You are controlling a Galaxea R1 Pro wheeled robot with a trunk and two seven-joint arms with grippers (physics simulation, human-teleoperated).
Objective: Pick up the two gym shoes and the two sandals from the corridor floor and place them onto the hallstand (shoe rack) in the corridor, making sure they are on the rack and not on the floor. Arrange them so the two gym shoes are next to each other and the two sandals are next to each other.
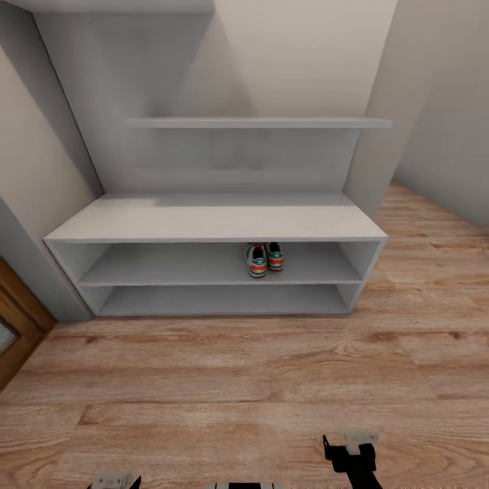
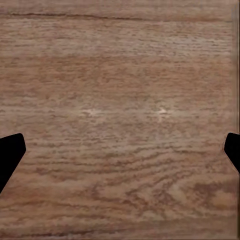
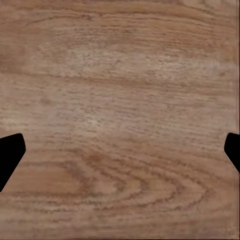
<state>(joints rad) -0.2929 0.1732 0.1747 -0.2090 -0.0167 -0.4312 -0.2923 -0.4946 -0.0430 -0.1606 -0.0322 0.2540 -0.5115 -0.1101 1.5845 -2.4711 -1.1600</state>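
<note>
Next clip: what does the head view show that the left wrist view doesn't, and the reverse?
Head view: the hallstand, both gym shoes side by side on its upper open shelf, walls, and the right end effector low in frame. Left wrist view: the left end effector open, its two dark fingertips wide apart with nothing between them. Both: the wood-grain corridor floor.

- The bench top of the hallstand [image 1: 210, 221] lies bare, open from above.
- On its upper open shelf, two gym shoes [image 1: 264, 259] block the middle-right.
- Corridor floor [image 1: 244, 380] before it is unobstructed.
</note>
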